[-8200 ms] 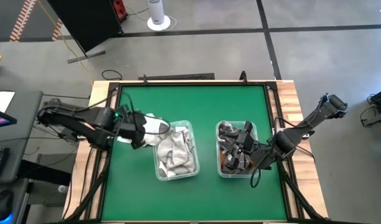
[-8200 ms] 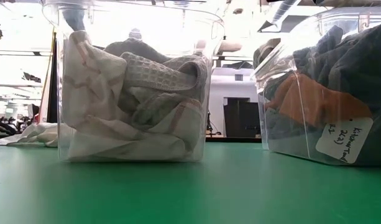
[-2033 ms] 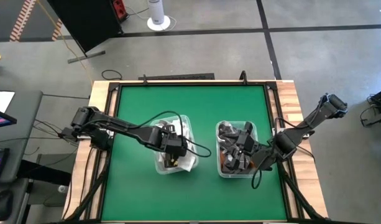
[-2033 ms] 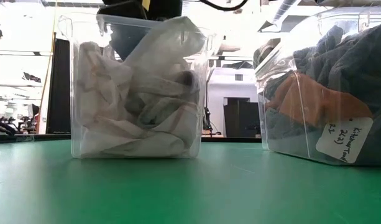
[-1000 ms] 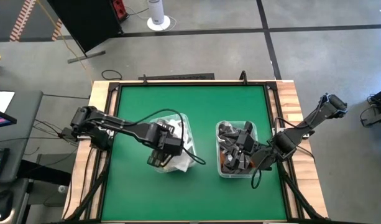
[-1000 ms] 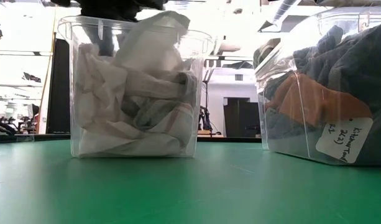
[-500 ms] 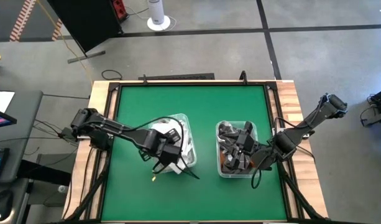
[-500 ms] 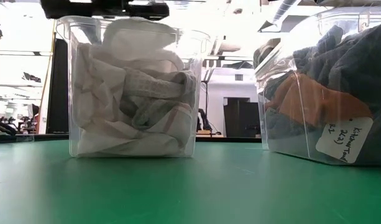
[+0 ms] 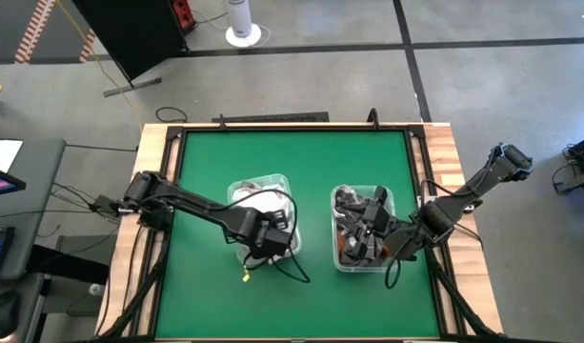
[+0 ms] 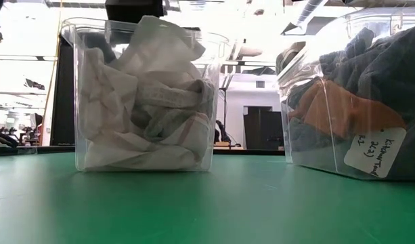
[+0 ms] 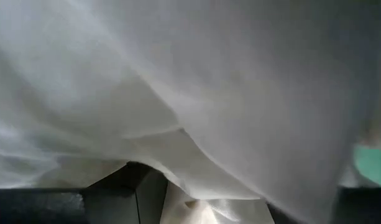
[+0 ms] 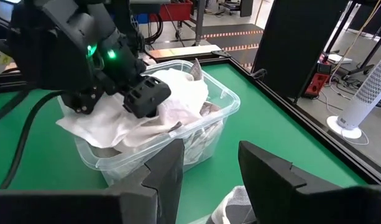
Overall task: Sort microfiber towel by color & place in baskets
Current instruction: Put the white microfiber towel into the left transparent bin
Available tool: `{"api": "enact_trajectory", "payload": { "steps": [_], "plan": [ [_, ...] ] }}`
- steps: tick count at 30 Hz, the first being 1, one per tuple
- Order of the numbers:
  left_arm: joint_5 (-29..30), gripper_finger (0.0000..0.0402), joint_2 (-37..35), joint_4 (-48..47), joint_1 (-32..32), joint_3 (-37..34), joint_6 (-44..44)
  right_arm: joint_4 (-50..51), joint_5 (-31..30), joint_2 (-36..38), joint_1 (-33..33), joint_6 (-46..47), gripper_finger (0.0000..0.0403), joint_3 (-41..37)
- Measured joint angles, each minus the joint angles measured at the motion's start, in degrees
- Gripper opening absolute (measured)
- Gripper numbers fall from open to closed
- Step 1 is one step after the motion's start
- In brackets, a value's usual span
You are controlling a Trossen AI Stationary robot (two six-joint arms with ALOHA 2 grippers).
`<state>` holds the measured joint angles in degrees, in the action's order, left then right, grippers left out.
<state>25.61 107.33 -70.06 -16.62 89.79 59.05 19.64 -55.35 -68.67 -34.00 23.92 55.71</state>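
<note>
Two clear baskets stand side by side on the green table. The left basket (image 9: 242, 187) (image 10: 217, 47) (image 12: 202, 134) is filled with white and light towels. The top white towel (image 10: 160, 47) (image 12: 178, 87) peaks above the rim, and one flap hangs over it. My left gripper (image 9: 268, 233) (image 12: 115, 99) is open, down on that towel. The right basket (image 9: 335, 229) (image 10: 298, 74) holds dark towels (image 10: 376, 61) and an orange one (image 10: 329, 108). My right gripper (image 9: 370, 229) (image 12: 210, 180) hovers open over it. My left gripper comes from above, pointing down, with its open fingers (image 12: 150, 96) set on the top white towel's bunched middle (image 12: 171, 84). Cloth lies between and over the fingers (image 11: 125, 190) and fills the left wrist view. The towel rests on the pile in the basket.
A white label (image 10: 373, 152) is stuck on the right basket's wall. Cables trail from the left arm across the table (image 9: 272, 272) near the left basket. Green tabletop (image 9: 292, 152) lies open at the far side, bounded by a black frame and wooden edges.
My left gripper has shifted toward the table's right over the left basket and come down onto the pile. The top white towel was pressed flat half a second ago and now stands in a peak again. The right arm has kept still.
</note>
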Motion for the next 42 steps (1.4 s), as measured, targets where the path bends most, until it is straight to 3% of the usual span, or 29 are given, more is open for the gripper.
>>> {"api": "enact_trajectory", "payload": {
  "steps": [12, 18, 28, 33, 42],
  "plan": [
    [-12.77, 0.0219, 0.93, 5.81, 1.05, 0.10, -6.37, 0.02, 0.00, -0.01, 0.00, 0.02, 0.0185, -0.01],
    [-12.55, 0.0219, -1.26, 6.49, 1.01, 1.86, -8.21, 0.03, 0.00, 0.00, 0.00, 0.00, 0.0185, 0.00],
    [-13.58, 0.0219, -10.70, 7.27, 1.24, 3.17, -12.80, 0.02, 0.00, 0.00, 0.00, 0.00, 0.0185, -0.01],
    [-13.76, 0.0219, -13.48, 12.00, 3.36, 3.20, -25.82, 0.00, 0.00, -0.01, 0.00, 0.02, 0.0185, -0.01],
    [-14.36, 0.0219, -13.47, 14.60, 6.43, -0.59, -59.37, -0.20, 0.00, -0.01, 0.00, 0.02, 0.0185, 0.01]
  ]
}}
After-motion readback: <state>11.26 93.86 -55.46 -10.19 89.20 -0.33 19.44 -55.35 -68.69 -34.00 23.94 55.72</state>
